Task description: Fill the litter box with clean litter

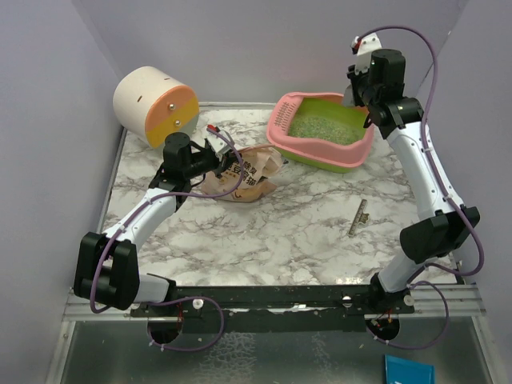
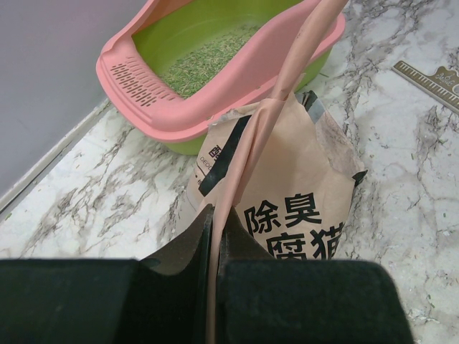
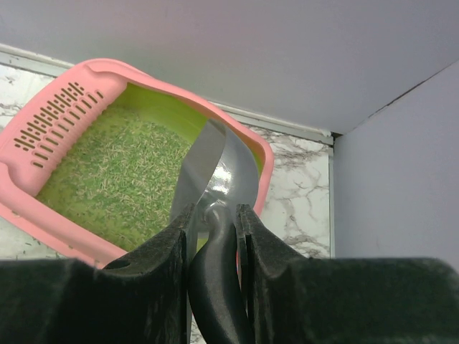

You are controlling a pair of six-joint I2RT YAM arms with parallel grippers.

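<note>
- Right claw [image 3: 214, 215] is clenched on the black handle of a grey metal scoop [image 3: 215, 161], whose blade runs straight out from between the fingers.
- Below and ahead of that blade sits the litter box [image 3: 54, 118], a rounded plastic tray with a pink slotted rim and a lime-green basin. The scoop hangs over the tray's end nearest the side wall. In the right wrist view the tray's long axis stretches away to the left of the claw.
- Pale green-grey granules of clean litter [image 3: 118, 168] cover the basin floor in a thin layer. I cannot tell whether the scoop carries any.
- Left claw [image 2: 215, 226] is clamped on a thin flap of the beige printed paper bag [image 2: 294, 165], which rests on the marble tabletop [image 2: 100, 201] just beside the tray's wall.
- More litter would likely come from the bag, which lies to the robot's left of the tray. The right arm is nearer the tray and the left arm nearer the bag, so the scoop would have to travel leftward along the tray's length.
</note>
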